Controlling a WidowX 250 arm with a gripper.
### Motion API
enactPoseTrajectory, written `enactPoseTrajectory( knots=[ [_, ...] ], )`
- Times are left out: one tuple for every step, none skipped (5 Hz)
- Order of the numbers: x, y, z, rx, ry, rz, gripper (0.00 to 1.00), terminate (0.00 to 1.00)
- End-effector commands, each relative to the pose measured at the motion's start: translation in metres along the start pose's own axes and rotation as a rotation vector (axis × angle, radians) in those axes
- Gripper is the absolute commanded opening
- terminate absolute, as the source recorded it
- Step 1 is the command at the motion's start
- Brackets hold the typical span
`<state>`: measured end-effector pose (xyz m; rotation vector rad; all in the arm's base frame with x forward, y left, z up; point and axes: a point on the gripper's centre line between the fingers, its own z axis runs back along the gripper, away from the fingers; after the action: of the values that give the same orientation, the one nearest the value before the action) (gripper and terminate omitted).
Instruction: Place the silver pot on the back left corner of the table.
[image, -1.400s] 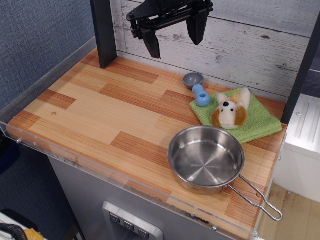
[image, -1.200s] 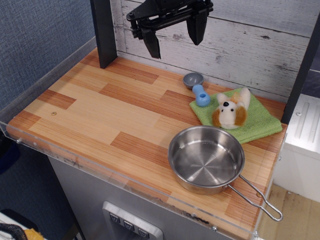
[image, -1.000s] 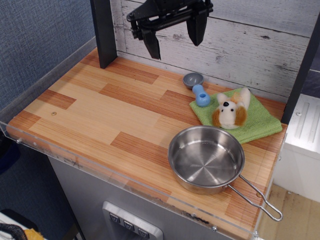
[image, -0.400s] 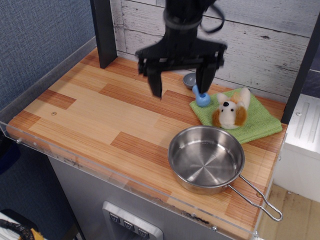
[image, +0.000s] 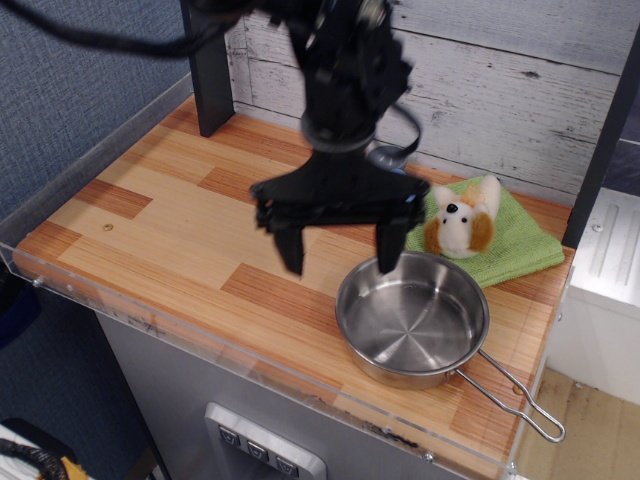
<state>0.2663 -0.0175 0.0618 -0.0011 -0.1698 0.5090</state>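
Zero contact w/ silver pot (image: 413, 320): gripper (image: 340, 252) wide open, straddling far-left rim, prob to pinch it.

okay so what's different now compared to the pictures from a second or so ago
The gripper has come forward from the back wall and down, and now hangs open by the far-left rim of the silver pot, one finger over that rim. It holds nothing. The pot, the green cloth and the toy dog sit where they were on the table. The arm now hides the small items behind it.
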Motion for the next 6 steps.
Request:
enactPoseTrajectory(
  knots=[
    [-0.005,0.008,-0.021,0.001,-0.037,-0.026,1.00,0.00],
    [-0.006,0.002,-0.033,-0.004,-0.019,-0.034,1.00,0.00],
    [-0.007,-0.006,-0.044,-0.011,0.015,-0.044,1.00,0.00],
    [-0.009,-0.010,-0.048,-0.003,0.012,-0.063,0.00,0.00],
    [-0.009,-0.013,-0.046,-0.008,0.004,-0.061,0.00,0.00],
    [-0.011,-0.013,-0.045,-0.010,0.007,-0.057,0.00,0.00]
  ],
)
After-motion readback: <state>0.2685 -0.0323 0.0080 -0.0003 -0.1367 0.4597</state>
